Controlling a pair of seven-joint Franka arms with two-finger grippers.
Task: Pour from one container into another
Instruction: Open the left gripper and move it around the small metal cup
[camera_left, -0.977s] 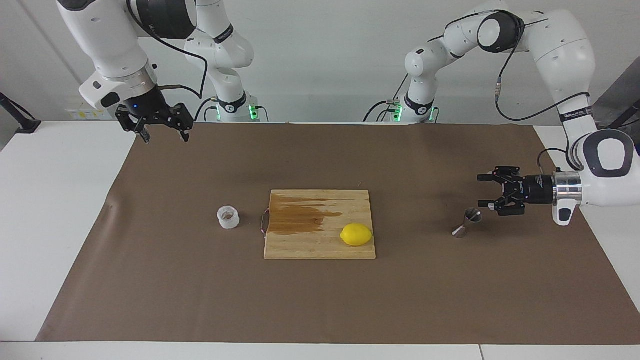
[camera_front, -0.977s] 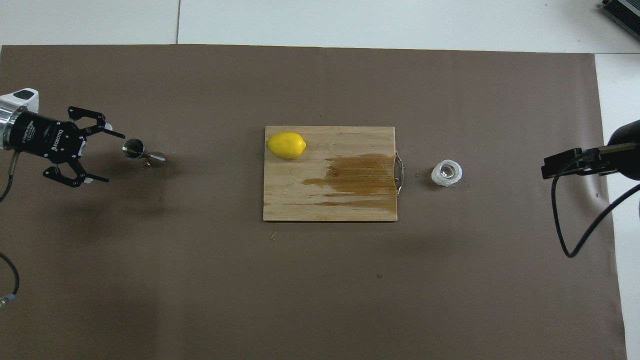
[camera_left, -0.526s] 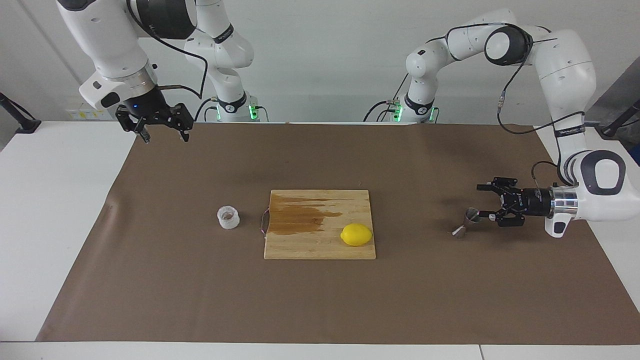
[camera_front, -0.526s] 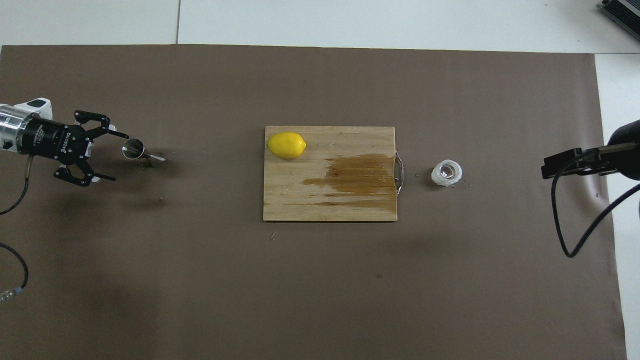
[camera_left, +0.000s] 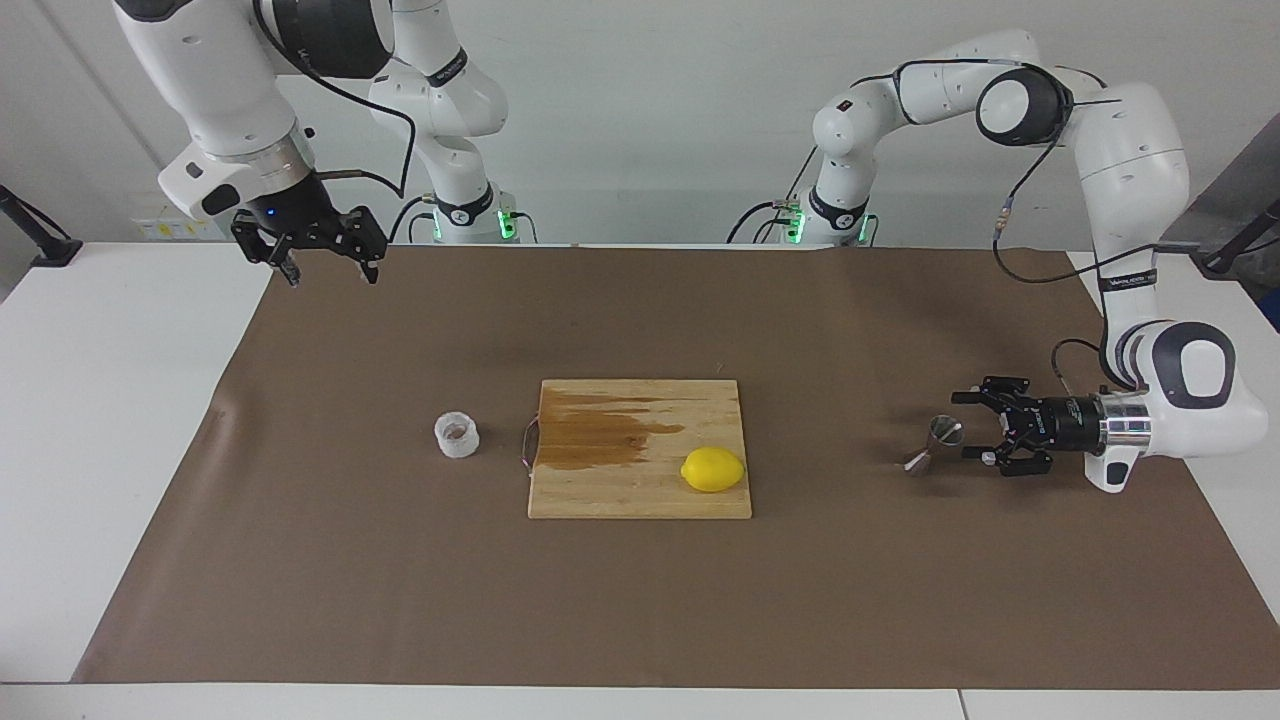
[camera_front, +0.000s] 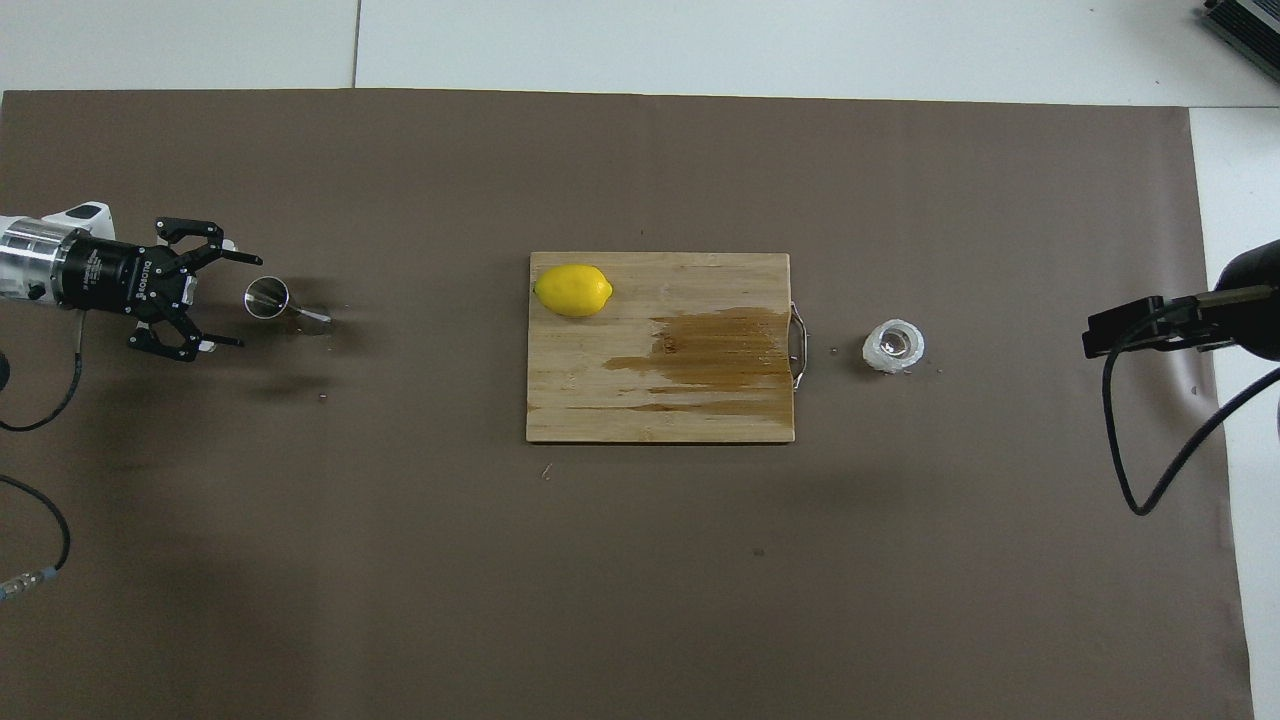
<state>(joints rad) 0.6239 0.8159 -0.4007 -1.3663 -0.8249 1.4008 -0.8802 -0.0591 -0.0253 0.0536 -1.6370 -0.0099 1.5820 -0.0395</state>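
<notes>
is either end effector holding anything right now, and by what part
Nothing is held. The left end effector is open beside the jigger, its fingers not closed on it. The right end effector waits open in the air, and the cup stands untouched.

- Jigger (camera_left: 932, 446): polished steel, mirror-bright.
- Cup (camera_left: 457, 434): translucent white plastic, ribbed wall.
- Board (camera_left: 640, 490): pale bare wood, one patch stained dark and wet-looking; thin metal handle.
- Lemon (camera_left: 713, 469): yellow, slightly glossy rind.
- Surface (camera_left: 400, 600): matt brown paper sheet.
- My left end effector (camera_left: 970, 428): matt black, with a bright metal collar.
</notes>
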